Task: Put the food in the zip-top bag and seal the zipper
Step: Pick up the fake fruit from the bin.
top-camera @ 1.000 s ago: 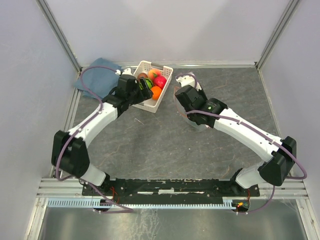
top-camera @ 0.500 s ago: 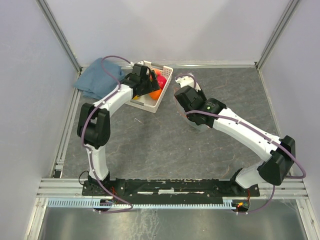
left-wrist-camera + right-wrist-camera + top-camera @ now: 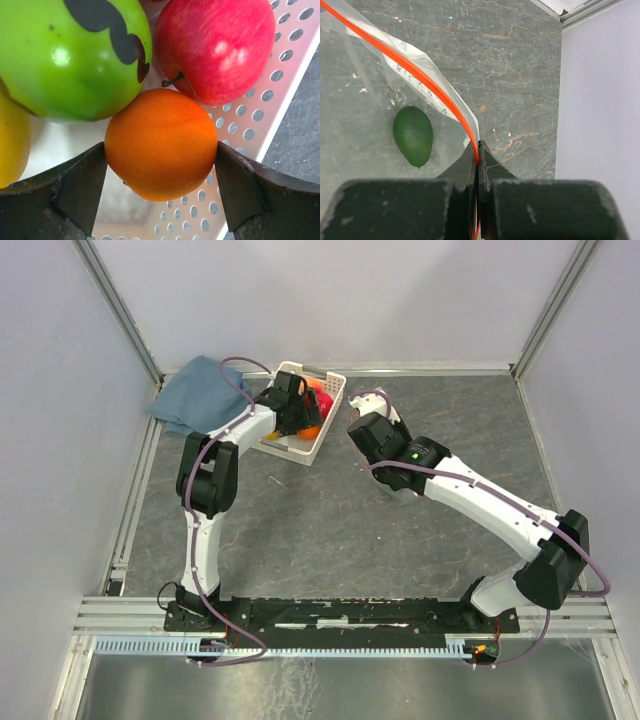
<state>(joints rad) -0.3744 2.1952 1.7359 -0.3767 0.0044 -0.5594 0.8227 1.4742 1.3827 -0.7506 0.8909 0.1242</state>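
Top view: the left gripper (image 3: 302,418) is down inside the basket (image 3: 323,436) at the far side of the table (image 3: 330,530), near the cloth (image 3: 195,395); the right arm (image 3: 470,495) reaches to just right of the basket; the bag beneath it is too faint here to place with certainty.

Left wrist view: the fingers (image 3: 80,185) pinch the orange (image 3: 161,144) from both sides, pads touching its skin; the orange sits in the basket against a green apple (image 3: 70,55) and a red apple (image 3: 220,45); a yellow fruit (image 3: 11,145) shows at the left edge.

Right wrist view: the right gripper (image 3: 478,152) is pressed together on the zipper (image 3: 420,76) at its near end; the bag (image 3: 365,90) is held up by its rim, an avocado (image 3: 413,135) inside it.
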